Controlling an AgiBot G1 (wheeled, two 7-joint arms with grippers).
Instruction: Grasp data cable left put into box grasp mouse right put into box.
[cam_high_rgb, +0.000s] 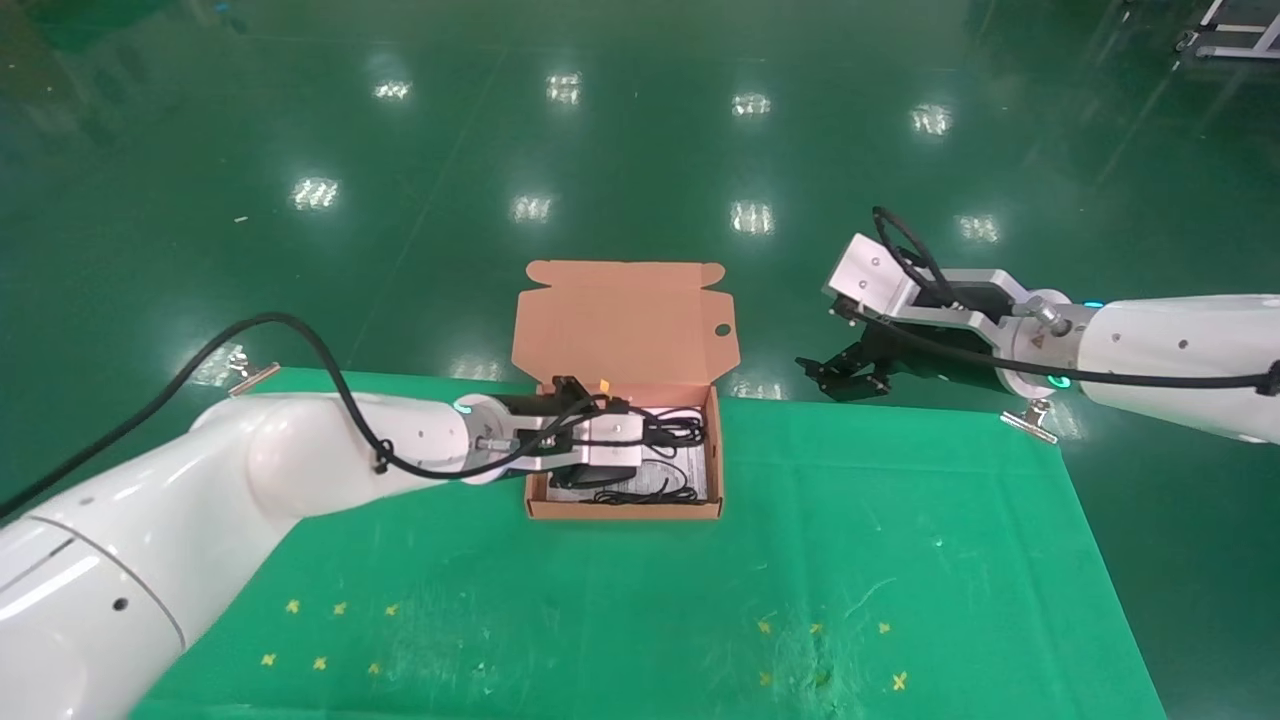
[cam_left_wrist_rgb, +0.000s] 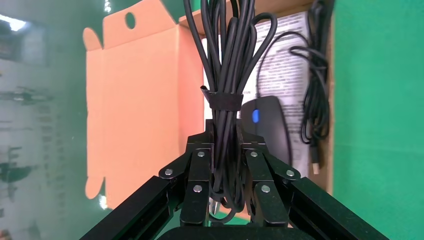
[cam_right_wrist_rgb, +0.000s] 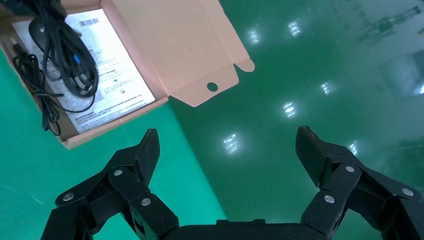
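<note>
The box (cam_high_rgb: 625, 508) stands open at the middle of the green cloth's far edge, with its lid (cam_high_rgb: 620, 320) upright. My left gripper (cam_high_rgb: 650, 430) is above the box and shut on the data cable (cam_left_wrist_rgb: 225, 75), a black bundle bound by a strap. The bundle extends over the white sheet (cam_left_wrist_rgb: 285, 55). I cannot tell whether it touches the sheet. The mouse (cam_left_wrist_rgb: 270, 125), with its blue light, lies in the box beside the bundle. Its cord (cam_left_wrist_rgb: 315, 100) and USB plug lie along the box wall. My right gripper (cam_high_rgb: 845, 378) is open and empty, beyond the table's far right edge.
The green cloth (cam_high_rgb: 850, 560) covers the table and has small yellow marks near the front. Metal clips (cam_high_rgb: 1030, 420) hold its far corners. The shiny green floor (cam_high_rgb: 640, 150) lies beyond the table. The right wrist view shows the box (cam_right_wrist_rgb: 170, 40) off to one side.
</note>
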